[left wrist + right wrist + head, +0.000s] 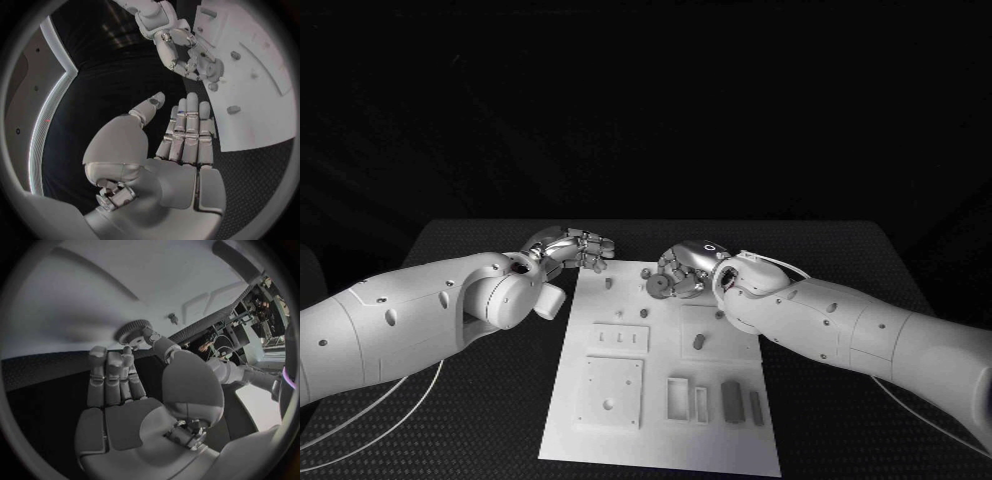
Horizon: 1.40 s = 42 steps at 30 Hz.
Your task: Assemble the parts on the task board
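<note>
Right hand (687, 272) pinching a round gear (656, 285) over the task board (661, 440), left hand (571, 248) empty, fingers spread

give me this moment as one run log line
left hand: open, off task board far-left edge | right hand: pinching round toothed part over far end | stage: part not yet placed

Black table (473, 400) with a textured top, white task board (581, 425) lying flat at its middle
</note>
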### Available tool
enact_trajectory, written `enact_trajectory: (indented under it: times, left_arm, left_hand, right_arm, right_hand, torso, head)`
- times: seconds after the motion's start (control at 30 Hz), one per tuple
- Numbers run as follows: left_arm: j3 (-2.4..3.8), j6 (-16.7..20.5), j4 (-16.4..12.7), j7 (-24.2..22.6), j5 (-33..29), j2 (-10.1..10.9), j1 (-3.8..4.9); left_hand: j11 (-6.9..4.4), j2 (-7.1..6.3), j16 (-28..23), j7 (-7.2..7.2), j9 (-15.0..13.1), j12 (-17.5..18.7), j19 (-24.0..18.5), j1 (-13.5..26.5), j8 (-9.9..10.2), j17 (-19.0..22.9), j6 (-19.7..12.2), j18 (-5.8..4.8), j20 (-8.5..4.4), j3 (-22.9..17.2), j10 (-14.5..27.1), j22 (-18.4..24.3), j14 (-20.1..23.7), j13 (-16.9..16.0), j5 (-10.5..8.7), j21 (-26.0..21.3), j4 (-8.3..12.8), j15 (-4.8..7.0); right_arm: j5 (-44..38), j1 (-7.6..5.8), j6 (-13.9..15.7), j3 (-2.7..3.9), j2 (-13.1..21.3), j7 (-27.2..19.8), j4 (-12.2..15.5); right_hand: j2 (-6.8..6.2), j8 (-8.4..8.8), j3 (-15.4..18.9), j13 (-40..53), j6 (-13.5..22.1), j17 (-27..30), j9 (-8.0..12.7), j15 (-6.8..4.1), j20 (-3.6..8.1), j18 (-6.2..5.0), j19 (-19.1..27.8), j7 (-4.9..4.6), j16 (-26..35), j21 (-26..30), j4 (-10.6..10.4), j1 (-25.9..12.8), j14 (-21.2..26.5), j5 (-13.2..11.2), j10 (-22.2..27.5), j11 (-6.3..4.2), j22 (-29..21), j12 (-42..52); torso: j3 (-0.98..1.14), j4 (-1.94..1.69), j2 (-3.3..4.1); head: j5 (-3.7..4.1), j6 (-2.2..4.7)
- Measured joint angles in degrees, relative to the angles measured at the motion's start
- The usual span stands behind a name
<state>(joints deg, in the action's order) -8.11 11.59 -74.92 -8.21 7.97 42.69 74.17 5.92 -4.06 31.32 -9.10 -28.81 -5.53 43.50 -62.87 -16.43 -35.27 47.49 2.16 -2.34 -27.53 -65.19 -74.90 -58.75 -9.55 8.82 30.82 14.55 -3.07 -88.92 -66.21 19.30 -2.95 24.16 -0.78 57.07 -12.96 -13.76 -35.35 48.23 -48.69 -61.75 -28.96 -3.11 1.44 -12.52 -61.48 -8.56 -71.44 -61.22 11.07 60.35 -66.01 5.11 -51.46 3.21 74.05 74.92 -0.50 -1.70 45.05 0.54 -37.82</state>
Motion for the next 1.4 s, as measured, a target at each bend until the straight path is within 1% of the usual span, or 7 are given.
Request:
enact_trajectory:
  times: [0.2, 0.43, 0.8, 1.03, 1.17, 1.33, 1.4]
  left_arm:
    - [0.01, 0.0, 0.1, 0.0, 0.0, 0.0, 0.0]
    - [0.01, 0.0, 0.1, 0.0, 0.0, 0.1, 0.0]
    - [0.01, 0.0, 0.1, 0.1, 0.0, 0.0, 0.0]
    - [0.01, 0.0, 0.1, 0.1, 0.0, 0.0, 0.0]
    - [0.01, 0.0, 0.1, 0.1, 0.0, 0.0, 0.0]
    - [0.01, 0.0, 0.1, 0.2, 0.0, 0.0, 0.0]
    - [0.01, 0.0, 0.0, 0.2, 0.0, 0.0, 0.0]
  left_hand:
    - [0.0, 0.0, 0.0, 0.0, 0.0, 0.0, 0.0, 0.0, 0.0, 0.0, 0.0, 0.0, 0.0, 0.0, 0.0, 0.0, 0.0, 0.0, 0.0, 0.0, 0.0, 0.0]
    - [0.0, 0.0, 0.0, 0.0, 0.0, 0.0, 0.0, 0.0, 0.0, 0.0, 0.0, 0.0, 0.0, 0.0, 0.0, 0.0, 0.0, 0.0, 0.0, 0.0, 0.0, 0.0]
    - [0.0, 0.0, 0.0, 0.0, 0.0, 0.0, 0.0, 0.0, 0.2, 0.0, 0.0, 0.01, 0.0, 0.0, 0.0, 0.0, 0.0, 0.0, 0.0, 0.0, 0.0, 0.0]
    - [0.0, 0.0, 0.0, 0.0, 0.0, 0.0, 0.0, 0.0, 0.3, 0.0, 0.0, 0.0, 0.0, 0.0, 0.0, 0.0, 0.0, 0.0, 0.0, 0.0, 0.0, 0.0]
    - [0.0, 0.0, 0.0, -0.2, 0.0, 0.0, 0.0, 0.0, 0.3, 0.0, -0.2, 0.0, 0.0, 0.0, 0.0, 0.0, 0.0, 0.0, 0.0, 0.0, 0.0, 0.0]
    - [0.0, 0.0, 0.0, -0.2, 0.0, 0.1, 0.0, 0.0, 0.3, 0.0, -0.2, 0.0, 0.0, 0.0, 0.0, 0.0, 0.0, 0.0, 0.0, 0.0, 0.0, 0.0]
    - [0.0, 0.0, 0.0, -0.2, 0.0, 0.2, 0.0, 0.0, 0.3, 0.0, -0.2, 0.0, 0.0, 0.0, 0.0, 0.0, 0.0, 0.0, 0.0, 0.0, 0.0, 0.0]
  right_arm:
    - [-0.5, 0.12, -0.3, -0.03, -0.1, -0.1, 0.1]
    - [-1.1, 0.11, -0.7, -0.03, -0.3, -0.1, -0.3]
    - [-2.3, 0.0, -0.5, -0.46, -0.8, -0.1, -0.7]
    - [-3.9, -0.2, 0.1, -1.16, -0.8, -0.1, -0.7]
    - [-4.5, -0.36, 0.3, -1.54, -0.9, -0.2, -0.7]
    - [-4.7, -0.46, 0.1, -1.72, -0.8, -0.3, -0.7]
    - [-4.6, -0.5, -0.1, -1.73, -0.8, -0.4, -0.7]
  right_hand:
    - [0.22, -0.92, -0.5, -0.3, -2.2, 0.1, 0.0, -0.56, -0.01, 0.12, 0.0, 0.74, 0.0, 0.0, -0.2, 0.2, -0.2, 0.0, -0.5, -0.87, 0.1, 0.2]
    - [0.34, -1.0, -0.5, -0.5, -2.4, 0.2, 0.1, -0.7, -0.01, 0.13, 0.0, 0.75, 0.0, 0.0, -0.2, 0.1, -0.1, -0.2, -0.5, -0.87, 0.1, 0.2]
    - [0.31, -0.82, 0.1, -0.6, -2.2, 0.2, 0.6, -0.79, 0.09, 0.13, 0.3, 0.57, 0.0, 0.0, 0.1, -0.3, 0.0, 0.7, -0.5, -0.87, 0.1, 0.2]
    - [0.31, -0.41, 0.3, -0.7, -2.0, 0.2, 0.9, -0.79, 0.01, 0.12, 0.4, 0.35, 0.0, 0.0, 0.3, -0.3, 0.0, 0.7, -0.2, -0.65, 0.1, 0.2]
    - [0.31, -0.31, 0.4, -0.7, -2.0, 0.3, 1.0, -0.65, 0.01, 0.12, 0.4, 0.34, 0.0, 0.0, 0.4, -0.3, 0.2, 0.9, -0.1, -0.8, 0.1, 0.2]
    - [0.58, -0.67, -1.3, -0.9, -2.3, 0.4, 1.0, -0.59, 0.0, 0.12, 0.4, 0.65, 0.0, 0.0, 0.3, -0.1, 0.2, 1.4, 0.0, -0.86, 0.1, 0.2]
    - [0.88, -0.86, -3.0, -1.0, -2.8, 0.4, 1.4, -0.79, -0.2, 0.12, 0.6, 1.22, 0.0, 0.0, -0.3, 0.2, 0.4, 2.2, 0.0, -0.86, 0.1, 0.2]
  torso:
    - [-0.02, -0.01, 0.01]
    - [-0.02, 0.0, 0.01]
    - [0.02, -0.01, 0.03]
    - [0.02, 0.03, 0.03]
    - [0.02, 0.06, 0.03]
    - [0.02, 0.06, 0.02]
    - [0.02, 0.06, 0.02]
  head:
    - [-0.05, -0.1]
    - [-0.18, -0.26]
    - [-0.24, -0.51]
    - [-0.25, -0.59]
    - [-0.27, -0.68]
    - [-0.24, -0.75]
    - [-0.22, -0.77]
